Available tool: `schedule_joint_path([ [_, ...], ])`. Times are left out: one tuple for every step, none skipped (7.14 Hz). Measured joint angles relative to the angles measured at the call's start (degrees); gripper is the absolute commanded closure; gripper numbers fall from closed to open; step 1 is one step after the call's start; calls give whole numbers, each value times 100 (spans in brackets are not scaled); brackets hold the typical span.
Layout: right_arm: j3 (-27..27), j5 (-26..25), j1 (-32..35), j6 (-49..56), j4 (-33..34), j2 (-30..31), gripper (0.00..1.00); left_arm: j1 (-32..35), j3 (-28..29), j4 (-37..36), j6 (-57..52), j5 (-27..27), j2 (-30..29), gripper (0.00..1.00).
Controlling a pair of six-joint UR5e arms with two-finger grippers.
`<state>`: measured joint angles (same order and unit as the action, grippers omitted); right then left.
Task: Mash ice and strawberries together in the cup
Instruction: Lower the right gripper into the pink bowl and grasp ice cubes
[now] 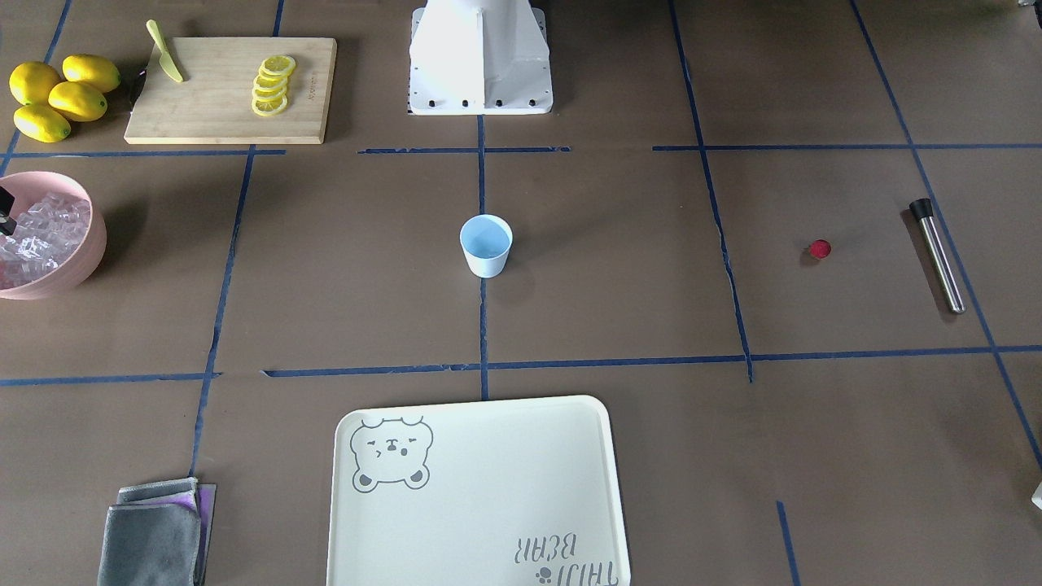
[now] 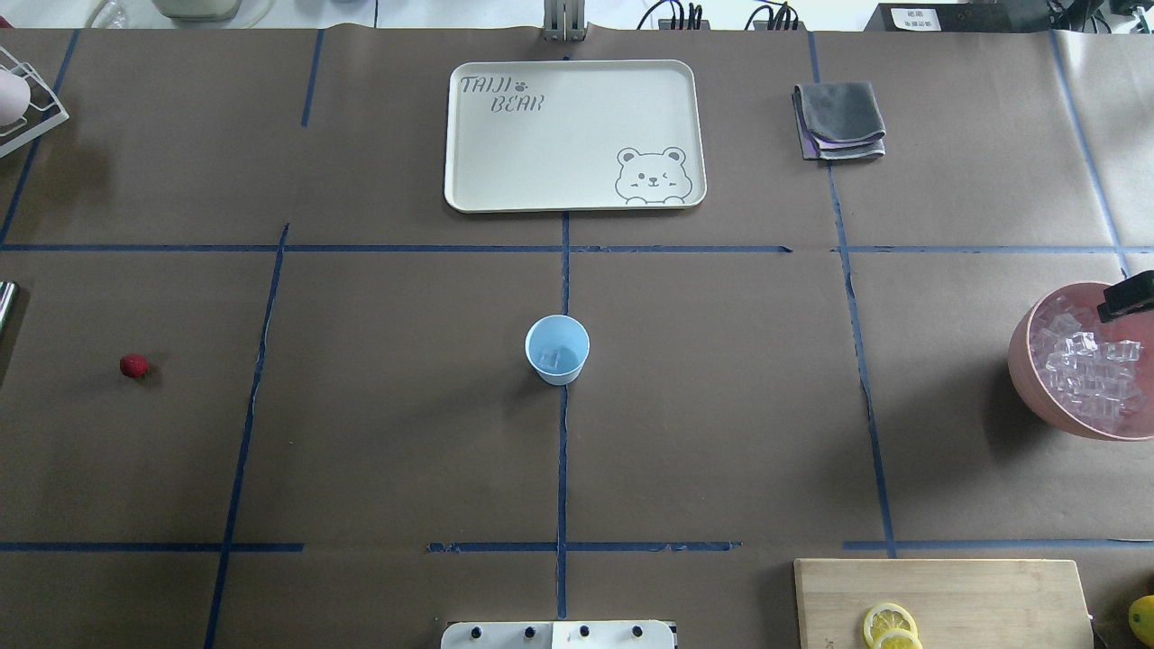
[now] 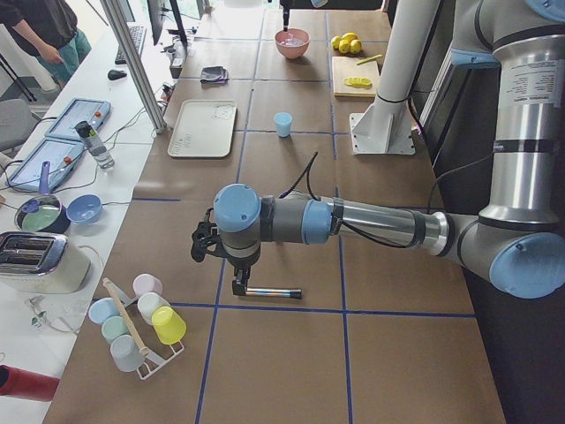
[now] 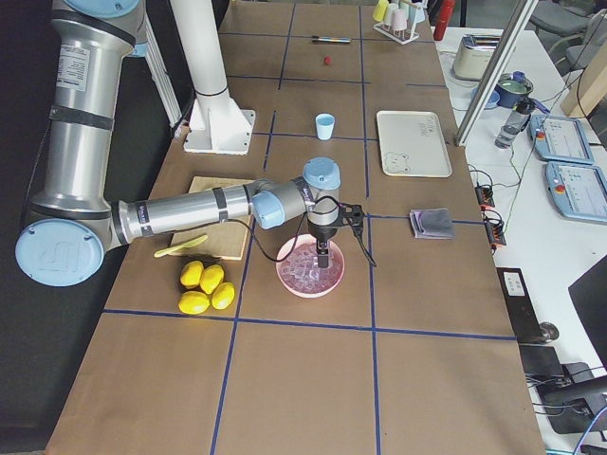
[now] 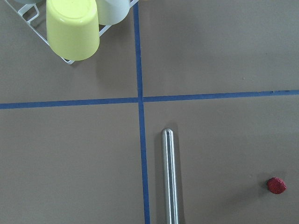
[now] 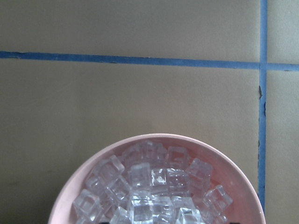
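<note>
Pale-blue plastic, tapered and handleless, the cup [image 2: 557, 350] stood between the two grippers, well apart from each. Clear, glassy ice cubes [image 6: 149, 186] lay heaped in the smooth round pink bowl [image 6: 236, 179] directly under the right gripper [image 4: 323, 269]. The small, bumpy red strawberry [image 5: 276, 185] lay near the left gripper [image 3: 238, 287], beside the slim steel rod [image 5: 169, 177] beneath it. Both grippers were open.

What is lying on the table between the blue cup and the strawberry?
Nothing: in the overhead view, only bare brown table paper crossed by one blue tape line separates the cup from the strawberry.
</note>
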<state>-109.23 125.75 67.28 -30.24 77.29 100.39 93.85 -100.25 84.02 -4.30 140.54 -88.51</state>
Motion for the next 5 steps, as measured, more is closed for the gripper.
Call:
schedule_joint_path([
  [79,104,3,5,-1,18,30,-3,-14,0,1,0,0,0],
  [135,174,4,16,1,35,31,-6,-29,0,5,0,0,0],
  [217,196,4,54,-4,53,35,-6,-34,0,5,2,0,0],
  [295,197,4,118,-8,60,35,-6,-42,0,2,6,0,0],
  [359,194,3,179,-11,60,38,-5,-55,0,2,8,0,0],
])
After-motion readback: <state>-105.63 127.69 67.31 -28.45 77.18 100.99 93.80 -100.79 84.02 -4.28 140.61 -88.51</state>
